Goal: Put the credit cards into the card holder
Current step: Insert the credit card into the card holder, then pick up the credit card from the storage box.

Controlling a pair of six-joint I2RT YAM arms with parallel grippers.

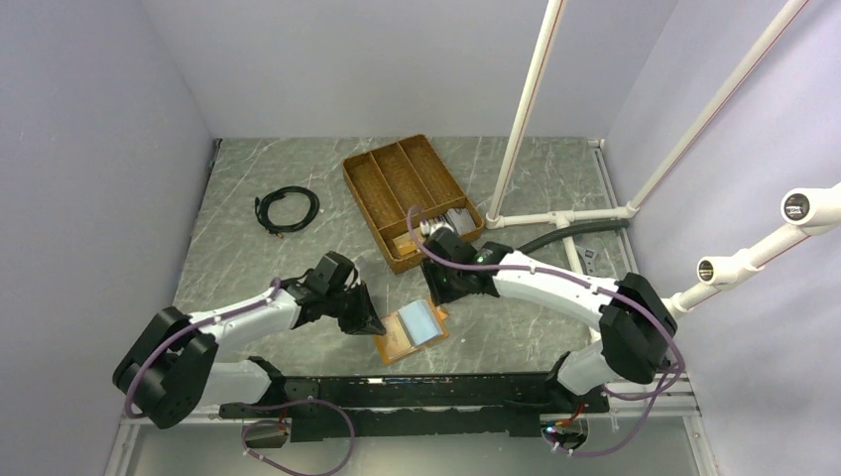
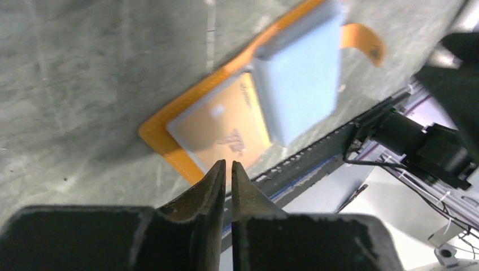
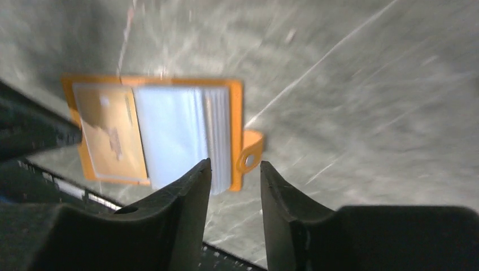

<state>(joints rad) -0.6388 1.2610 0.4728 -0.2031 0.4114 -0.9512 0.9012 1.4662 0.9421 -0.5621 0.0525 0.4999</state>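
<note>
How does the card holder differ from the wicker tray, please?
The card holder is small, orange and lying open up front; the wicker tray is much larger, brown and farther back. The card holder shows pale blue sleeves; the wicker tray has long open compartments. Both rest flat on the table.

- A grey, marble-veined worktop [image 1: 248, 278] is spreading across the floor of the enclosure, with pale streaks running over it.
- A left wall [image 1: 89, 149], a back wall [image 1: 367, 59] and a right wall [image 1: 754, 109], all plain pale lavender, are closing the worktop in on three sides.
- White pipes [image 1: 533, 99] are rising at a slant from a white pipe base [image 1: 560, 216] lying on the worktop at the far right.
- Two open pipe ends [image 1: 798, 206] are jutting in from the right.
- A black cable coil [image 1: 288, 209] is lying at the far left, well apart from the pipes.
- A black rail [image 1: 426, 392] is running along the near edge.
- Soft, even light is falling from above, leaving only faint shadows.
</note>
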